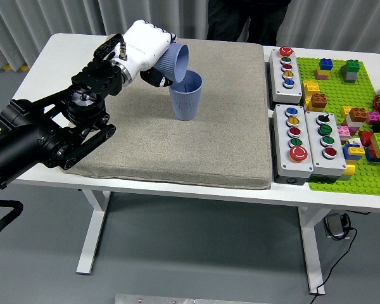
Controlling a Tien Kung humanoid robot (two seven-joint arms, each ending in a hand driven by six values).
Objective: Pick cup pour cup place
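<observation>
My left hand [153,56], white with black fingers, is shut on a blue ribbed cup [173,63]. The cup is tipped on its side, its mouth pointing down and right over the rim of a second blue cup [185,95]. That second cup stands upright on the grey mat [177,145], near its back middle. My black left arm [50,130] reaches in from the lower left. My right hand is out of view.
Three grey button boxes [286,66] [293,141] [325,140] stand right of the mat. A green baseplate [342,95] with several coloured bricks lies at the far right. A person in dark clothes [247,16] stands at the far side.
</observation>
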